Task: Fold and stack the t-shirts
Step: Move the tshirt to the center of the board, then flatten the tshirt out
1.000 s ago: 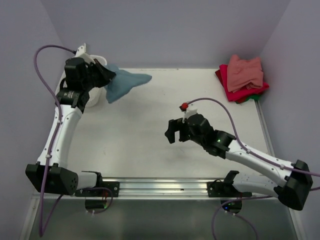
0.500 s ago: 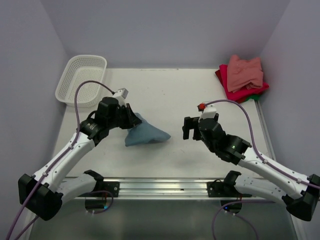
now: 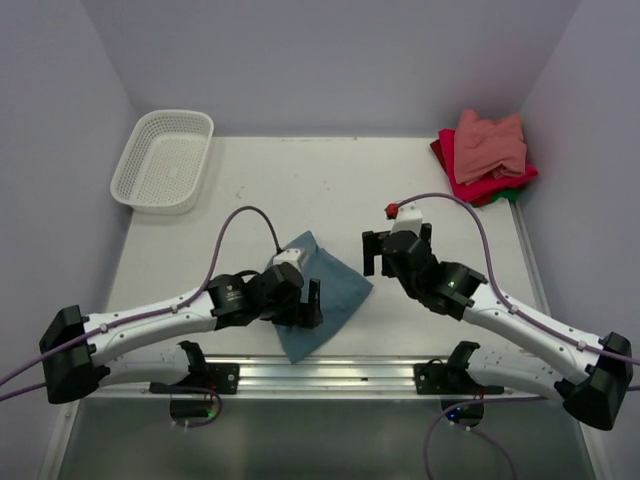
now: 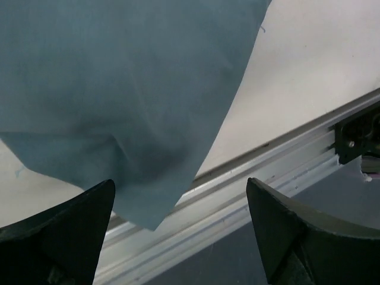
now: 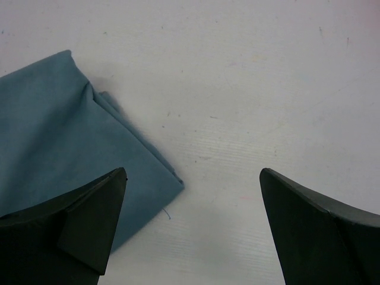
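The teal-blue t-shirt [image 3: 335, 285] lies crumpled at about 6 o'clock on the tabletop [image 3: 300, 190], one corner reaching the near rail. It looks light, limp and loosely bunched, so it probably won't keep a shape when lifted. Pinching two corners or the shoulder seams and drawing it flat should work better than grabbing the middle. The left tool [image 4: 179, 183] hovers over it, fingers apart and clamped on nothing. The right tool [image 5: 193, 172] waits at the shirt's 3 o'clock edge, also spread wide and empty. I count five shirts: this loose one, plus salmon-pink [image 3: 490, 145], bright red, dark red [image 3: 468, 185] and green [image 3: 512, 194] stacked at 2 o'clock. One white basket [image 3: 165, 160] sits at 10 o'clock
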Motion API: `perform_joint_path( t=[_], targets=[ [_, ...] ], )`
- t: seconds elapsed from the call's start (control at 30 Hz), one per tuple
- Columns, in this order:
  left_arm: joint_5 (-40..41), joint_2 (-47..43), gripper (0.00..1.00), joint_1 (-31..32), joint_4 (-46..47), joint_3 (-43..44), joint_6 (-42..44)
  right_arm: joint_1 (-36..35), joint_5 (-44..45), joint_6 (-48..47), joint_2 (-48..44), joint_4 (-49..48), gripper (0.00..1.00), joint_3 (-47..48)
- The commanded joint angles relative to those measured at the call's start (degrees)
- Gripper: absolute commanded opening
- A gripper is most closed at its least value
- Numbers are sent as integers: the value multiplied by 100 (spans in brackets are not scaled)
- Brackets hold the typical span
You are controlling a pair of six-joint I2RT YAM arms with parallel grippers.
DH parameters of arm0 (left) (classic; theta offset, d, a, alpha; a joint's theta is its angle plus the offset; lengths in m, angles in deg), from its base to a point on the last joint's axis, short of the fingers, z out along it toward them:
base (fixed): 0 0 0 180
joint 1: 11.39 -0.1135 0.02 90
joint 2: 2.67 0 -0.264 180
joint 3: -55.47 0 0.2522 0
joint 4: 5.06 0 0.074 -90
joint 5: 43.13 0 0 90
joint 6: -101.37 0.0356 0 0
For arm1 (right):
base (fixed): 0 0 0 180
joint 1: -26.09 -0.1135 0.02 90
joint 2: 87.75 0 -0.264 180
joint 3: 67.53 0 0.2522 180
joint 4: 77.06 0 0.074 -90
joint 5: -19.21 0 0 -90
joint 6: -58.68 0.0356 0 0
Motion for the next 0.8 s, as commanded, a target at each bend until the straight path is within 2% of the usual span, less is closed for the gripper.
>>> perform_joint_path(
  t=[0.0,0.1,0.2,0.33,0.43,0.57,0.77],
  targets=[
    [1314,-837,95,643,-787,9,-1208,57,196,-108,239,-15,99,382],
    [1832,-1337,100,733,-1201,62,-1517,93,-321,-222,720,-190,99,557],
    [2404,-1489,100,733,-1754,325,-1728,110,-858,-415,1387,-480,99,785],
    [3237,-1682,100,742,-2107,659,-1808,102,-2279,-697,2391,-824,99,1425],
    [3809,-1928,100,733,-2160,861,-1764,93,-3027,-829,3268,-833,99,1970],
    [4224,-2227,100,733,-2054,923,-1632,-99,-3539,-969,4079,-816,99,2604],
    [4391,-2403,100,733,-2151,748,-1816,-776,-3760,-1233,5676,-16,99,3773]
  ],
)
